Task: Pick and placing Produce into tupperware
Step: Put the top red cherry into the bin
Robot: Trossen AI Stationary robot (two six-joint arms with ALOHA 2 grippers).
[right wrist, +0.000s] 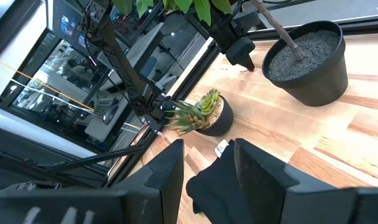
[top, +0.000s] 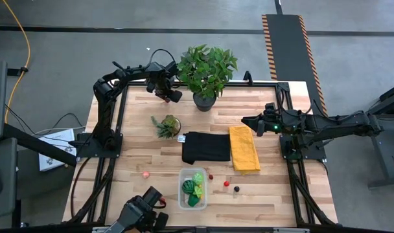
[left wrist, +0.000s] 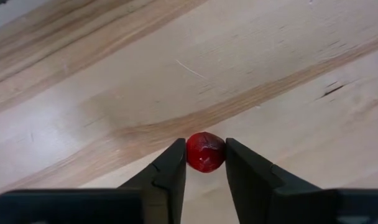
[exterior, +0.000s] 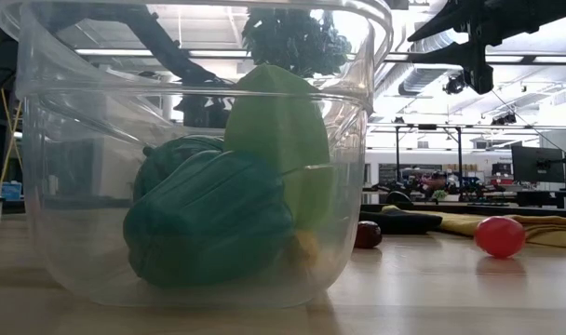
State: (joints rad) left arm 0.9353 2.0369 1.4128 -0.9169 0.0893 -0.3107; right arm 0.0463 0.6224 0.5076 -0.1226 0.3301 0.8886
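Observation:
The clear tupperware [top: 192, 188] stands near the table's near edge and fills the low view [exterior: 69, 186]. It holds a dark green pepper [exterior: 208, 219] and a lime-green piece [exterior: 278, 130]. Loose produce lies on the wood: a pink piece [top: 146, 173], red pieces [top: 210, 176] [top: 227, 183] and a dark one [top: 236, 189]. My left gripper [top: 174, 97] is at the far side, next to the big potted plant, shut on a small red fruit [left wrist: 205, 151]. My right gripper [top: 245, 120] hovers open over the far end of the yellow cloth, touching nothing. My left gripper pinches the small red fruit [left wrist: 206, 155] between its two fingertips [left wrist: 175, 163], at their free ends. The fingers come from above, pointing down at the wooden table top. Only the fruit's upper face shows between them.
A large leafy plant in a dark pot [top: 205, 98] stands at the far edge, right beside the left gripper. A small succulent [top: 168, 124], a folded black cloth [top: 206, 147] and a folded yellow cloth [top: 244, 150] lie mid-table. A black frame edges the table.

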